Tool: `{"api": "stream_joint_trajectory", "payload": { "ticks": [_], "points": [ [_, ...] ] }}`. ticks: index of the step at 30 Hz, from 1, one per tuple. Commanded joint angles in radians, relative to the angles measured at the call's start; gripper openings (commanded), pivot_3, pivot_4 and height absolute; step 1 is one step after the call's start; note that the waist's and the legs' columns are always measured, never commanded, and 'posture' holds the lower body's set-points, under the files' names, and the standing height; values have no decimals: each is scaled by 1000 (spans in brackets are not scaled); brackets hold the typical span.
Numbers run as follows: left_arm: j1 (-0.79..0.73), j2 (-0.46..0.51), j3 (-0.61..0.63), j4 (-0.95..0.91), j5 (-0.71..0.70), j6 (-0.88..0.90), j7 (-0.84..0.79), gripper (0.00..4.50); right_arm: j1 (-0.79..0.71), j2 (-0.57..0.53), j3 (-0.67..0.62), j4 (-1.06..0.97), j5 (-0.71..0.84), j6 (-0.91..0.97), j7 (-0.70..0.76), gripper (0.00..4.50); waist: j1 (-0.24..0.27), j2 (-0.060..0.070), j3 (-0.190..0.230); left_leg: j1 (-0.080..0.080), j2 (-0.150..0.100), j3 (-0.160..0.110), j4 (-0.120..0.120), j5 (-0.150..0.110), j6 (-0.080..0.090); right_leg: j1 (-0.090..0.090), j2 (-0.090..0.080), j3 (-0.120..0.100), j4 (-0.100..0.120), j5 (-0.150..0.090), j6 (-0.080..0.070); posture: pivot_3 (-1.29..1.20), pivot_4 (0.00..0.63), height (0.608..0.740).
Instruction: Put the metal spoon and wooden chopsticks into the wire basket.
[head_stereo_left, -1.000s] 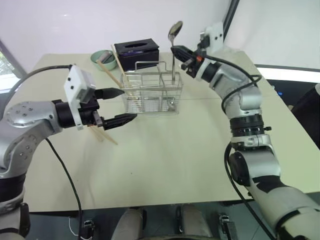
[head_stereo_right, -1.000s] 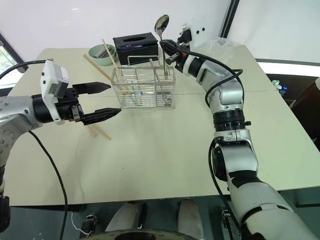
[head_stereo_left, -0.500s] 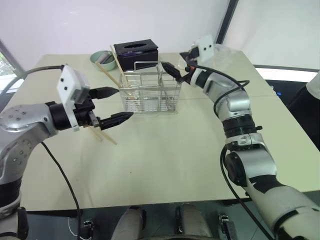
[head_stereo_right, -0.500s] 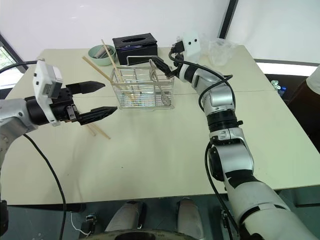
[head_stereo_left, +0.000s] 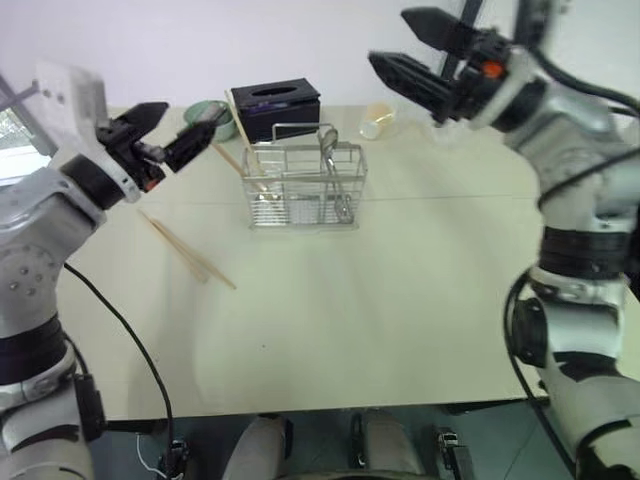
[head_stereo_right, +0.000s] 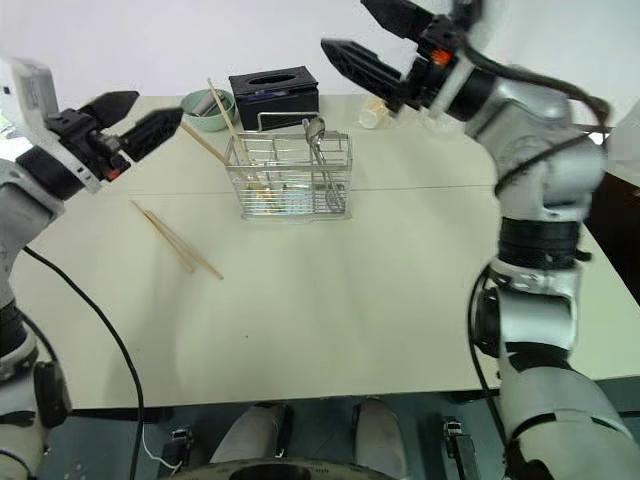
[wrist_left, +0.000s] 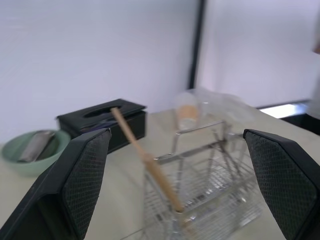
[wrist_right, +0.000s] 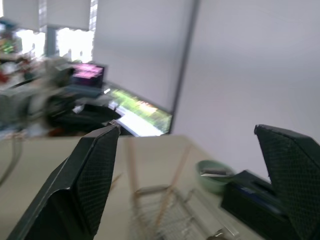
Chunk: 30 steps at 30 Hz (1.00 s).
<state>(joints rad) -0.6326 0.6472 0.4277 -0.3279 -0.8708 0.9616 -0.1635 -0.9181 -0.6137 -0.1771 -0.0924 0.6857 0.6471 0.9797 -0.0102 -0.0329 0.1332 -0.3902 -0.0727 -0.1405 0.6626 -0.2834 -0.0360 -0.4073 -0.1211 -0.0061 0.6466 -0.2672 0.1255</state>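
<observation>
- The right end effector (head_stereo_left: 415, 48) hung high above the bench's (head_stereo_left: 400, 290) far right, fingers spread wide, empty.
- The left end effector (head_stereo_left: 168, 135) hovered far left, also wide and empty.
- The metal spoon (head_stereo_left: 333, 175) stood in the wire basket (head_stereo_left: 300, 185).
- One pair of wooden chopsticks (head_stereo_left: 188, 250) lay on the bench left of the basket; two more sticks leaned in the basket.

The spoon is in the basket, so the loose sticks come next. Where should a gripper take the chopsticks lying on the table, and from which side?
Probably at mid-length, from straight above. The wooden chopsticks lie flat on the table side by side, slanting away from the wire basket, so fingers set across both sticks could pinch the pair together. The open left gripper is on their side.
</observation>
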Motion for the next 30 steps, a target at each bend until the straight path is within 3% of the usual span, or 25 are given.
{"api": "stream_joint_trajectory", "payload": {
  "ticks": [1, 6, 14, 30],
  "points": [
    [-70, -65, 60, 35, 67, 126, 298, 4500, 105, -72, -14, -150, 106, 81, 74, 4435, -2, 0, 0, 0, 0, 0, 0, 0, 0, 2, -1, 0, 0, 0, 0, 0, 150, 649],
    [-103, -152, 99, 78, 181, 381, 540, 4500, 220, -76, -4, -222, 104, 111, -6, 4435, -4, 0, 0, 2, 0, 2, 1, 0, 0, 0, -1, 1, 0, 1, 2, 0, 150, 649],
    [-114, -307, 167, 98, 375, 639, 619, 4500, 332, -66, -8, -307, 137, 158, -102, 4435, 15, -2, -1, -1, -1, 1, 1, 0, -1, -2, -1, 1, 0, 1, 2, 0, 150, 649],
    [-162, -395, 110, 362, 605, 511, 518, 4500, 471, -58, -45, -424, 262, 212, -280, 4435, 24, -2, -1, 0, -1, 2, 2, 0, -4, -1, -2, 1, -1, 1, 2, 0, 150, 649]
  ]
}}
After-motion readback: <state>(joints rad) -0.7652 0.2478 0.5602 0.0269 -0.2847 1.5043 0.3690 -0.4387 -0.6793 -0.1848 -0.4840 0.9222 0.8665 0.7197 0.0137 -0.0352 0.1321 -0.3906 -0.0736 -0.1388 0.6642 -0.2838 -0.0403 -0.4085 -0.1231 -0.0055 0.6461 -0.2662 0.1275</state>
